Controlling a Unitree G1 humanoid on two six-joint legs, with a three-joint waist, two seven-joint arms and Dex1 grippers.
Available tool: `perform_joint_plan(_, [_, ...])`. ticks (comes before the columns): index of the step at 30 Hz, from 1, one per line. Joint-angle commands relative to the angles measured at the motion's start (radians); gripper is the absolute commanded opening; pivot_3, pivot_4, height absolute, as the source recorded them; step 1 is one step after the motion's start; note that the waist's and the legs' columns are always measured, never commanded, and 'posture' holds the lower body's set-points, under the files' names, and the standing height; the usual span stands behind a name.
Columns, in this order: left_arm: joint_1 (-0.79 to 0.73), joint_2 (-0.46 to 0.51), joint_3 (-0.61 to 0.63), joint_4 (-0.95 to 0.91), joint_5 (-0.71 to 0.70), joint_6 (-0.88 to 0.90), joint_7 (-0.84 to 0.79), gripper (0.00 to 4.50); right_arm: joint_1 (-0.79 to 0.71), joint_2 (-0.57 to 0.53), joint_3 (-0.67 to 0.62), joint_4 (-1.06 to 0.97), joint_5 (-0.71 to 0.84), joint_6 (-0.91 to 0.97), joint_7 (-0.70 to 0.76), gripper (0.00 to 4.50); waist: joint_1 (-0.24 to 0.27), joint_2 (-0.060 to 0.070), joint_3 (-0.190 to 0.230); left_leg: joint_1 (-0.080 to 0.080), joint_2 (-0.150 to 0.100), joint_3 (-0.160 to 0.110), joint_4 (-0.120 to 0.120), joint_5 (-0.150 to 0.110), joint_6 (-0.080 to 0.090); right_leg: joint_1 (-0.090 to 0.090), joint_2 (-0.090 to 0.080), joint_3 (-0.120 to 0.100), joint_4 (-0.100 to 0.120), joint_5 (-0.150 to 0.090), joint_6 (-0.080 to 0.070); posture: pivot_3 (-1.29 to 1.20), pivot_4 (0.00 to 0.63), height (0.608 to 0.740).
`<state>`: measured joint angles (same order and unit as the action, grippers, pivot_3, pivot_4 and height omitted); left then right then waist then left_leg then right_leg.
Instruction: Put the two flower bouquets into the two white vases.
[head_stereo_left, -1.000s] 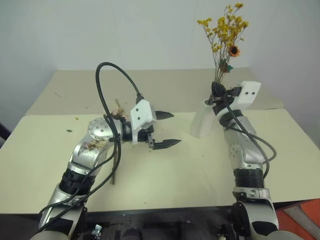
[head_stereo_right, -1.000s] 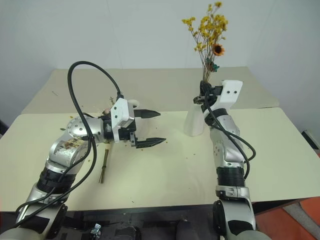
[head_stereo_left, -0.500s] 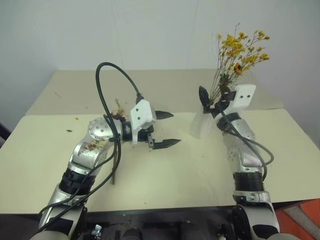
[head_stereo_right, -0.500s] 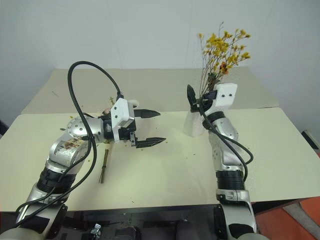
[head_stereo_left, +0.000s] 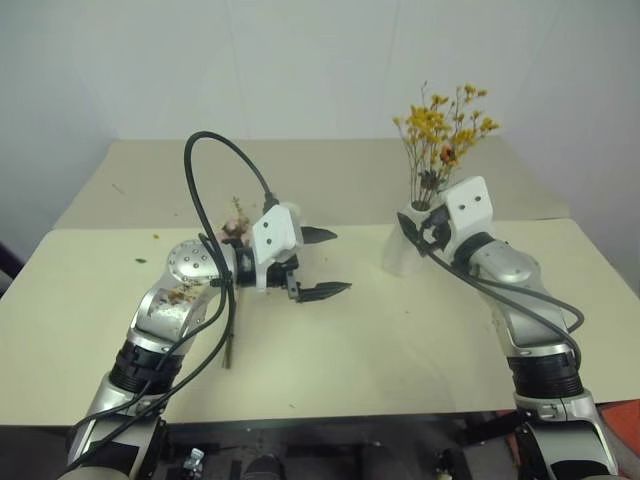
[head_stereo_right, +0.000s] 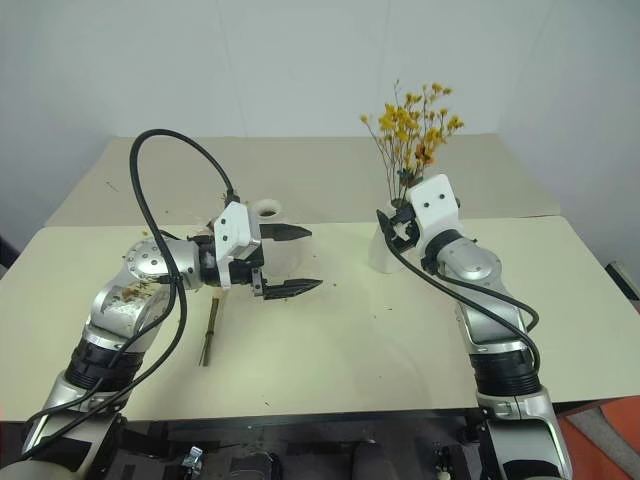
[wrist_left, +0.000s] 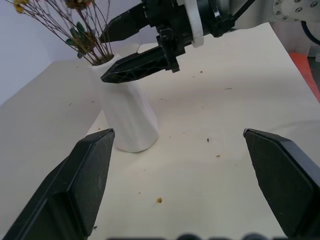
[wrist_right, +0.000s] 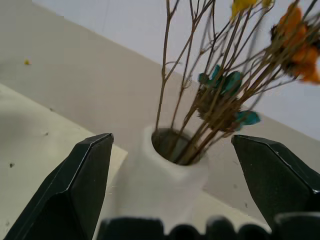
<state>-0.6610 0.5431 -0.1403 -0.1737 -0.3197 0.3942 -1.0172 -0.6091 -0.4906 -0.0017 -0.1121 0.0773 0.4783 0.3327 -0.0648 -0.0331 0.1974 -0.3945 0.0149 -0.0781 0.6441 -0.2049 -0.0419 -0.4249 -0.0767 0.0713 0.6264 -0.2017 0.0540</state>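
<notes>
The yellow-orange bouquet stands upright with its thin stems in the mouth of the taller white vase, at the right of the near table. My right gripper is open just short of the vase's rim, its fingers on either side of the stems and apart from them. The left gripper hangs open and empty over the middle of the table, pointing toward that vase. Under my left arm lies the rose bouquet, its stem on the table and its flowers mostly hidden. Behind the left gripper stands the squat white vase.
The near cream table carries scattered petal crumbs. A second table adjoins it at the back, against the white wall. The black cable loops high above my left arm.
My right gripper opened and let go of the yellow bouquet, which sank lower into the taller vase. The right hand rolled and dropped slightly. The left arm stayed put.
</notes>
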Motion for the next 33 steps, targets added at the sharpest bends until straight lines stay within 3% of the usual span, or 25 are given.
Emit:
perform_joint_plan(1, [0.006,0.013,0.028,-0.026,-0.017,-0.016,-0.002,4.5,0.019,-0.054,-0.045,-0.119,0.006,0.049,0.031,4.46,0.0,0.0,0.0,0.0,0.0,0.0,0.0,0.0,0.0,0.0,0.0,0.0,0.0,0.0,0.0,0.0,0.15,0.74])
perform_joint_plan(7, [0.07,0.059,0.107,-0.109,-0.094,0.058,0.017,4.5,0.17,-0.204,-0.156,-0.327,0.117,0.171,0.185,4.46,0.005,0.0,0.0,-0.001,0.0,0.0,0.0,0.0,0.0,0.0,0.0,0.0,-0.001,-0.001,0.001,0.0,0.15,0.74])
perform_joint_plan(10, [0.132,0.104,0.118,-0.22,-0.083,0.148,0.084,4.5,0.286,-0.288,-0.267,-0.442,0.262,0.18,0.344,4.46,0.01,0.0,0.0,0.0,0.0,0.0,0.0,0.0,0.0,0.0,0.0,0.0,-0.001,-0.005,0.008,0.0,0.15,0.74])
perform_joint_plan(13, [0.168,0.103,0.132,-0.333,-0.098,0.314,0.212,4.5,0.326,-0.353,-0.293,-0.499,0.356,0.202,0.442,4.46,0.008,0.0,0.0,0.001,0.0,0.0,0.0,0.0,0.0,0.002,0.0,0.0,-0.001,-0.005,0.009,0.0,0.15,0.74])
perform_joint_plan(18, [0.154,0.054,0.162,-0.521,-0.089,0.783,0.496,4.5,0.296,-0.412,-0.189,-0.561,0.503,0.215,0.594,4.46,0.005,-0.001,0.0,0.005,0.001,0.0,0.001,0.0,0.0,0.005,0.0,0.0,0.0,-0.005,0.009,0.0,0.15,0.74])
perform_joint_plan(21, [0.03,-0.025,0.22,-0.512,-0.059,1.117,0.609,4.5,0.208,-0.4,-0.076,-0.513,0.464,0.224,0.574,4.46,0.005,-0.002,0.0,0.004,0.0,0.0,0.002,0.0,0.0,0.005,0.0,0.0,0.0,-0.005,0.009,0.0,0.15,0.74])
perform_joint_plan(23, [-0.026,-0.059,0.248,-0.459,-0.038,1.217,0.705,4.5,0.14,-0.398,-0.008,-0.468,0.436,0.227,0.574,4.46,0.006,-0.002,0.0,0.003,0.0,0.0,0.003,0.0,0.0,0.004,0.0,0.0,0.0,-0.005,0.01,0.0,0.15,0.74])
perform_joint_plan(27, [-0.03,0.005,0.306,-0.372,-0.257,1.22,0.785,4.5,0.018,-0.408,0.048,-0.385,0.453,0.267,0.617,4.46,-0.003,-0.002,0.0,0.004,0.0,0.0,0.0,0.0,0.0,0.003,0.0,0.0,0.0,-0.006,0.009,0.0,0.15,0.74])
perform_joint_plan(33, [0.056,0.019,0.374,-0.298,-0.626,1.22,1.18,4.5,-0.145,-0.398,0.097,-0.289,0.459,0.341,0.654,4.46,0.006,-0.002,0.0,0.001,0.0,-0.001,0.0,0.0,0.0,0.001,-0.001,0.0,0.0,-0.005,0.008,0.0,0.15,0.74])
